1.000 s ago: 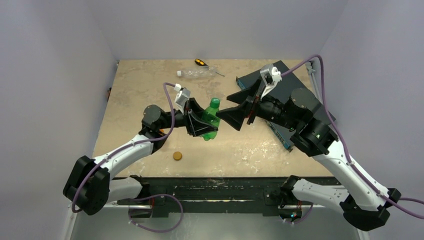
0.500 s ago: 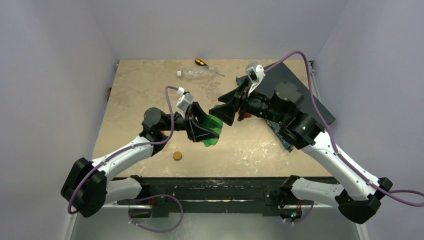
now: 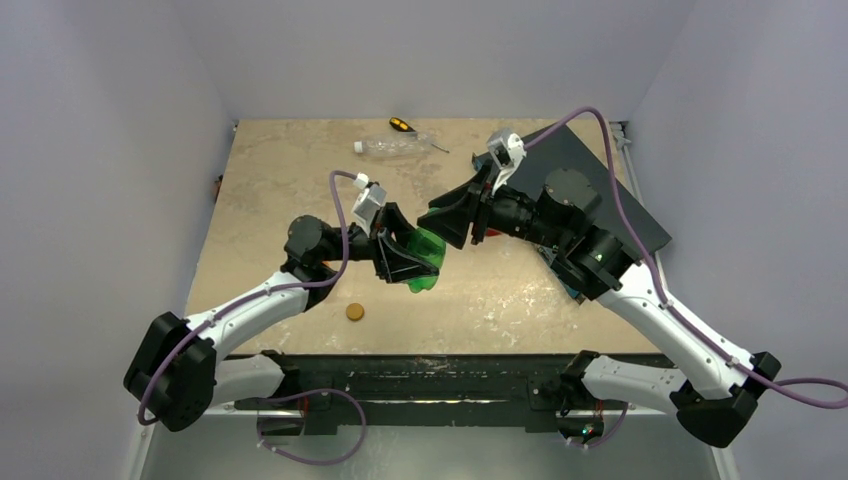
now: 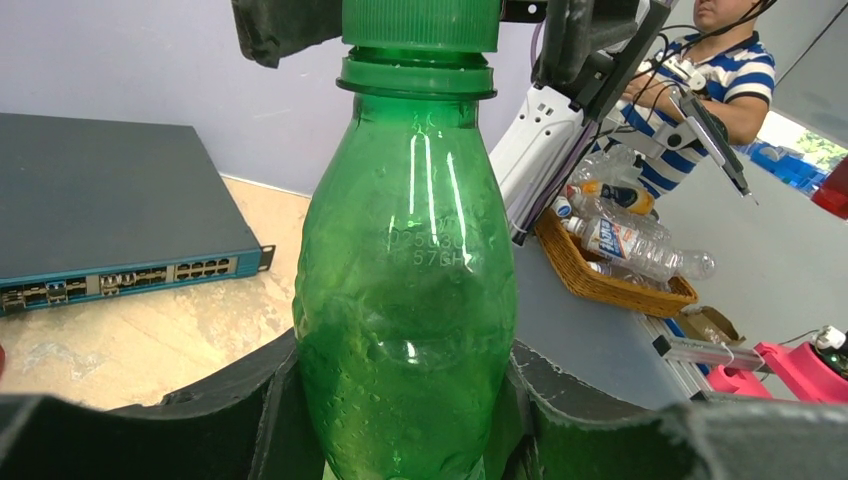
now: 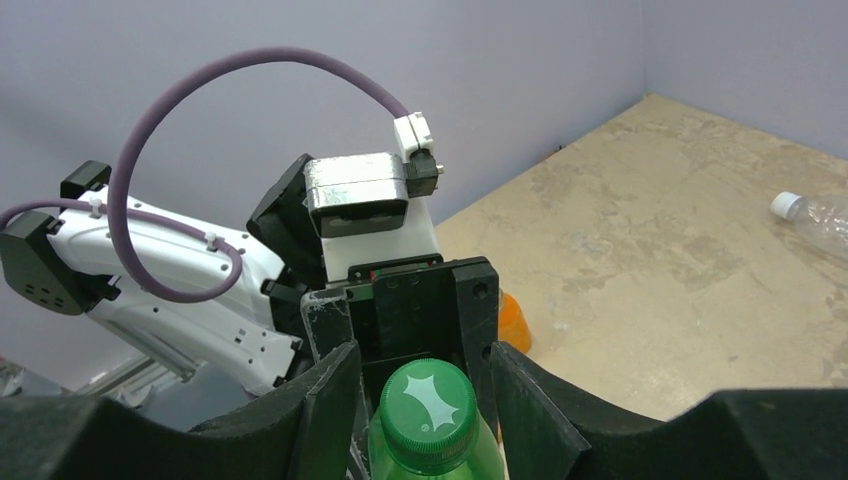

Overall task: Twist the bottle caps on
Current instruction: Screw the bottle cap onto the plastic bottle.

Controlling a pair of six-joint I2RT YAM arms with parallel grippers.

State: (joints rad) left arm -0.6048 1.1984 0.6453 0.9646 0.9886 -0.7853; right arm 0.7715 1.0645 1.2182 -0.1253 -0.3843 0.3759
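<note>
**Green bottle held in the air, capped neck between the right hand's fingers**

Toward the near left of the worktop (image 3: pixel 280 180) we saw an orange cap (image 3: pixel 354 312) lying by itself. At the far edge a clear bottle (image 3: pixel 398 147) lay on its side with a white cap (image 3: pixel 358 147) on its neck, and a screwdriver (image 3: pixel 401 125) lay just beyond it.

Near the middle, the left hand (image 3: pixel 412 262) was pinching the green bottle (image 3: pixel 427 250) by its lower body. The bottle was off the worktop, with its neck tilted toward the right hand (image 3: pixel 435 225).

A green cap (image 5: pixel 432 400) sat on that neck. The right hand's fingers (image 5: pixel 325 400) stood spread on either side of the cap, and in the right wrist view we saw a narrow gap on each side.

A dark network switch (image 3: pixel 600 190) lay at the far right.
</note>
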